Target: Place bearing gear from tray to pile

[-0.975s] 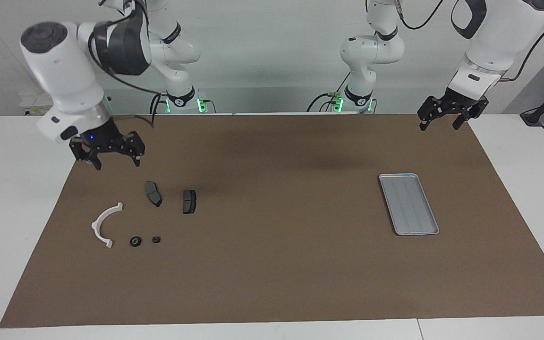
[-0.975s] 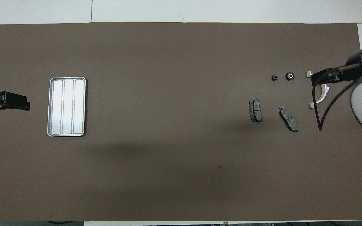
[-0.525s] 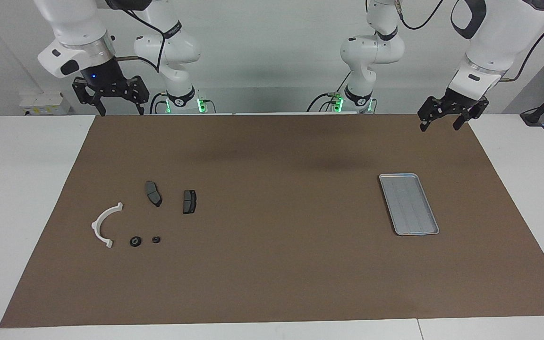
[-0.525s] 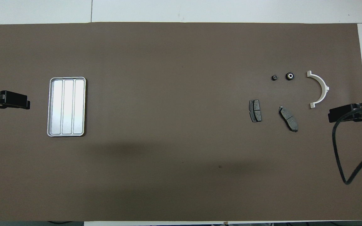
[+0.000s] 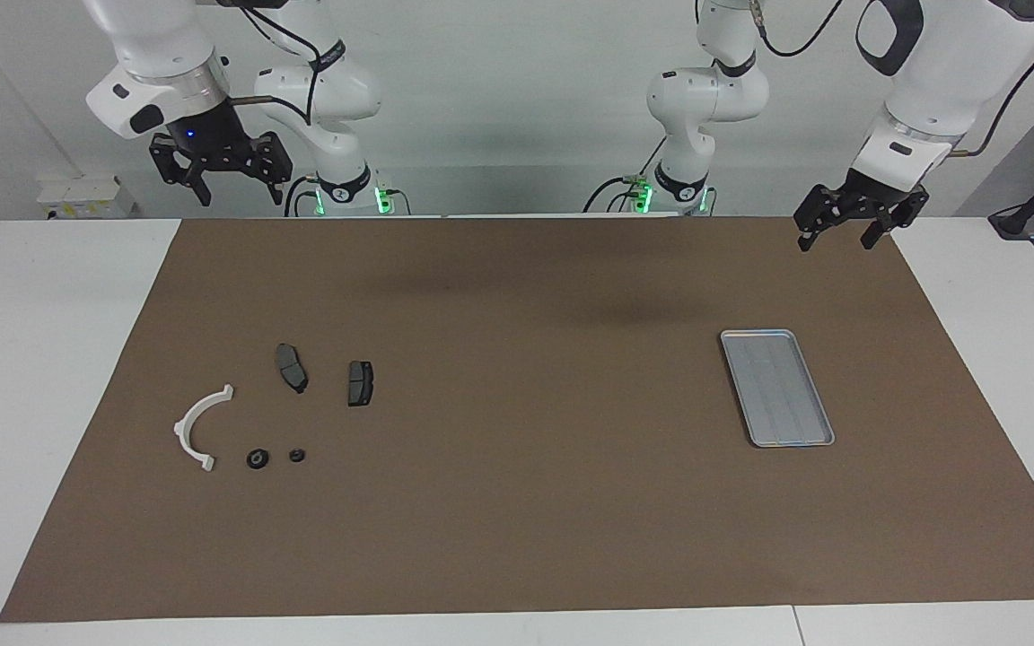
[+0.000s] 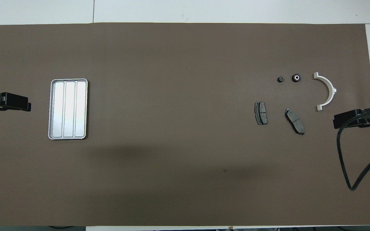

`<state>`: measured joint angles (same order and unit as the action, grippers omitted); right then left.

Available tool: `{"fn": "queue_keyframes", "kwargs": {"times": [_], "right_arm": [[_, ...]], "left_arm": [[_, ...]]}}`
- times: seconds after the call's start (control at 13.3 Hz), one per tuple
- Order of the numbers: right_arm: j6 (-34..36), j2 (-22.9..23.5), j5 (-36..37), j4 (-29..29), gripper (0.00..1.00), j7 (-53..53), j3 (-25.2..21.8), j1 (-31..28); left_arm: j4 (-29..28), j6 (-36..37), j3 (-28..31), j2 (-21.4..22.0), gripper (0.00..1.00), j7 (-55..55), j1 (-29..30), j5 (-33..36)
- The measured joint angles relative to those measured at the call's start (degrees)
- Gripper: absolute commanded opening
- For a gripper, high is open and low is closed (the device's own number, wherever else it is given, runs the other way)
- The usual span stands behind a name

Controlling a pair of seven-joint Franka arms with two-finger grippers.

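Bearing gear, seemingly the black ring (image 5: 257, 458) with a smaller ring (image 5: 296, 456) alongside, lies on the mat just beside the white bracket (image 5: 189, 417), so it looks delivered to the pile. The right gripper (image 5: 241, 197) hangs above, spread and empty. The tray (image 5: 755, 336) is bare. The left gripper (image 5: 835, 240) waits, spread and empty.

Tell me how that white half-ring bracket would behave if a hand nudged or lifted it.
The white half-ring bracket looks like rigid plastic, so probably stiff and light. It lies flat on the mat, so a push would likely slide or spin it, not roll it. Its thin arc may pivot if pinched off-centre.
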<state>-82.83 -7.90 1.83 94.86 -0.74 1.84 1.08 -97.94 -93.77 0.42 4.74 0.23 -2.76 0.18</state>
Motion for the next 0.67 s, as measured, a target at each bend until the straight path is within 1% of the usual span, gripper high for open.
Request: {"fn": "queue_keyframes", "kwargs": {"times": [0.67], "right_arm": [[0.0,0.0,0.0,0.0,1.0,0.0,0.0,0.1]], "left_arm": [[-0.7,-0.8,0.0,0.0,1.0,0.0,0.0,0.0]]}}
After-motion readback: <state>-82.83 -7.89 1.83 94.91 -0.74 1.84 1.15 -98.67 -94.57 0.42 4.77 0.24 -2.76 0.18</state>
